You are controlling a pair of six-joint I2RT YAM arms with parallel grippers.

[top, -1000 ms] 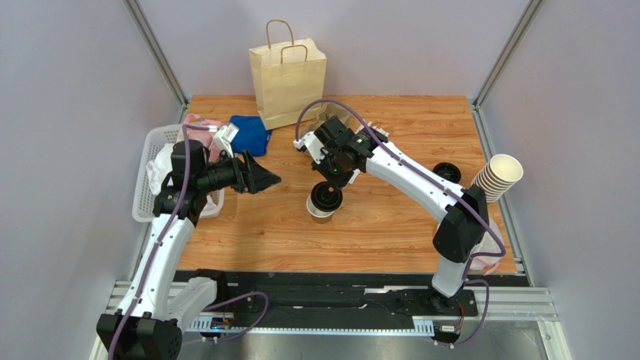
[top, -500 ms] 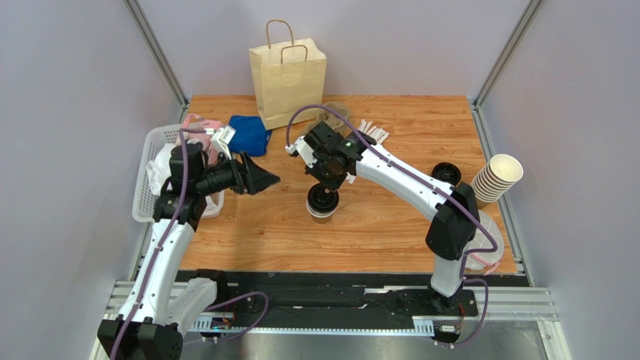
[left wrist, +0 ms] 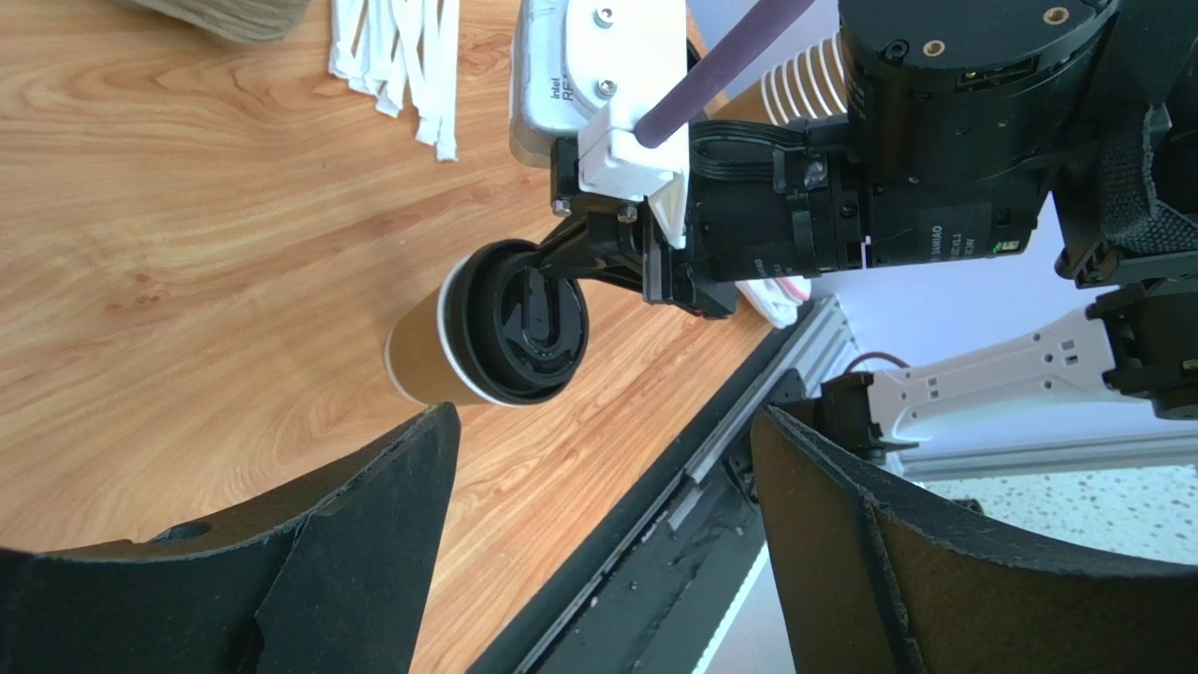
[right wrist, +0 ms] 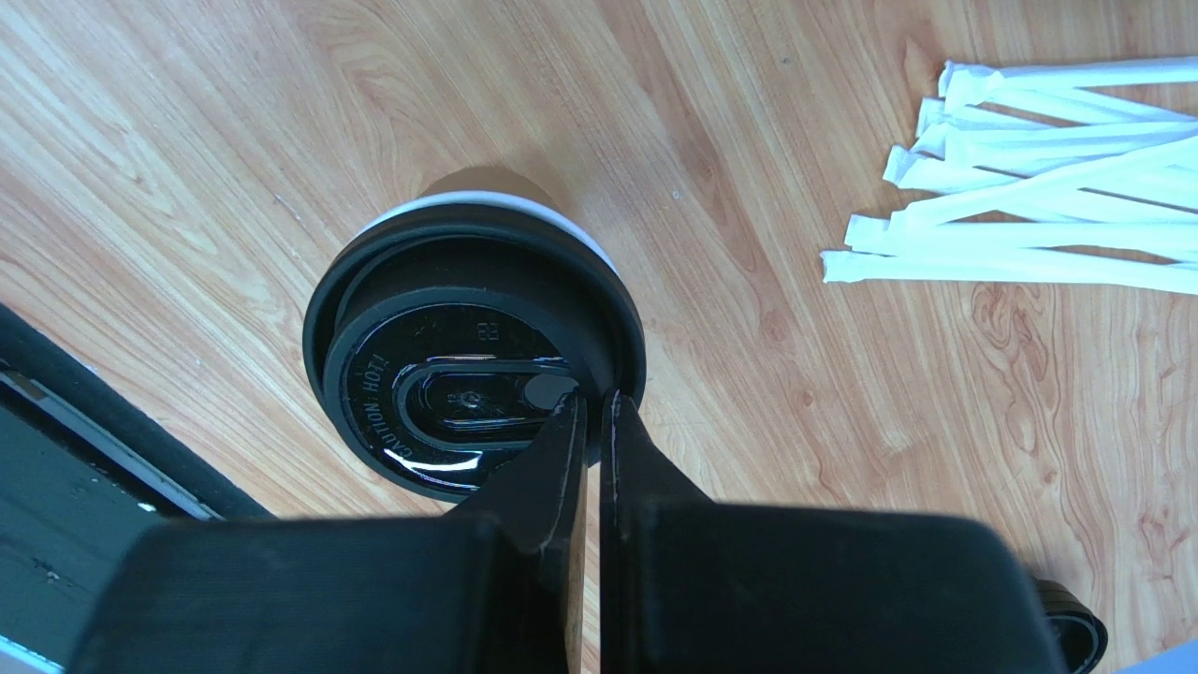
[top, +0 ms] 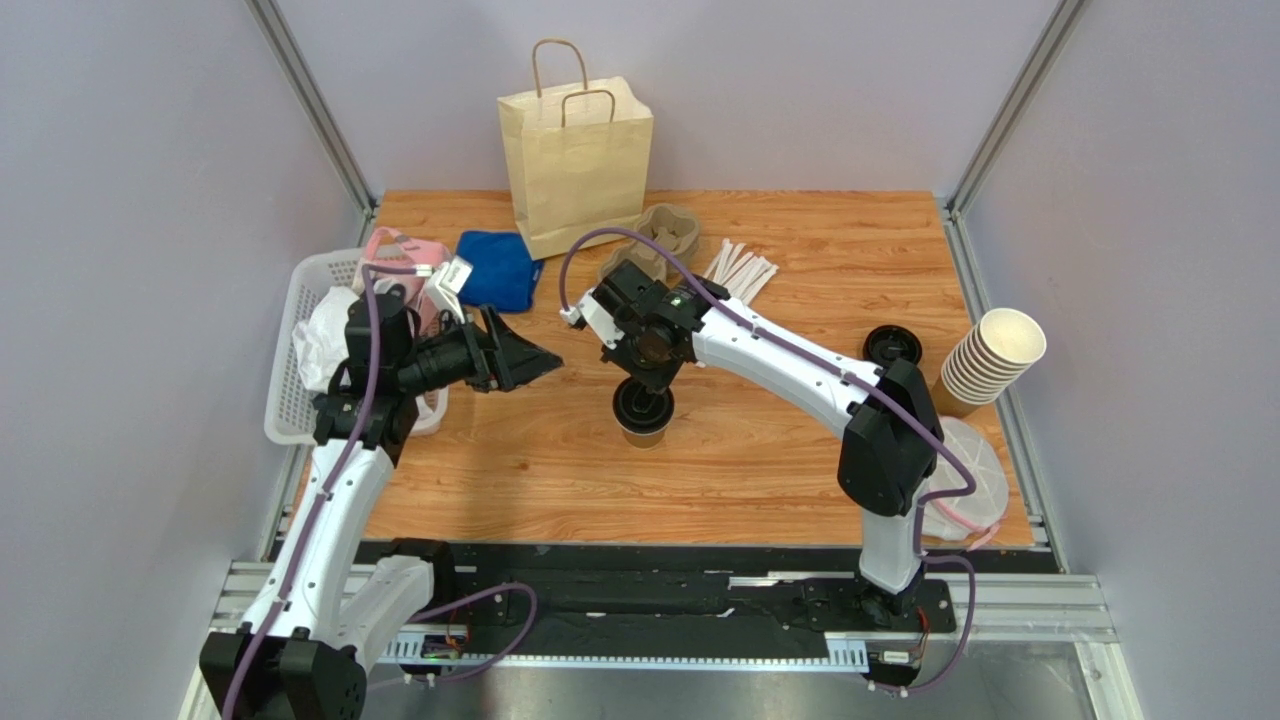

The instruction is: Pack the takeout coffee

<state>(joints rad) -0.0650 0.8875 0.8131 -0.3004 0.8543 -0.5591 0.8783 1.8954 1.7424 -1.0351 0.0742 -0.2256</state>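
The takeout coffee (top: 643, 422), a brown paper cup with a black lid (right wrist: 450, 365), stands upright on the wooden table near the middle. Its lid sits slightly off-centre, with the cup's white rim (right wrist: 478, 201) showing on one side. My right gripper (right wrist: 592, 405) comes down from above, shut, its tips pressing on the lid near its rim on the side nearest the wrist. My left gripper (top: 541, 360) hovers to the cup's left with its jaws wide open and nothing between them. In the left wrist view the cup (left wrist: 422, 362) lies just beyond my left gripper (left wrist: 605, 419). The paper bag (top: 576, 150) stands upright at the back.
A white basket (top: 296, 393) with cloths sits at the left edge, and a blue cloth (top: 496, 267) lies beside it. Wrapped straws (top: 741, 270) and a pulp cup carrier (top: 666, 230) lie behind the cup. A loose black lid (top: 893, 347) and a stack of lidless cups (top: 992, 357) are at the right.
My right wrist has swung leftward while its fingertips stayed over the lid. The cup and my left arm have barely moved.
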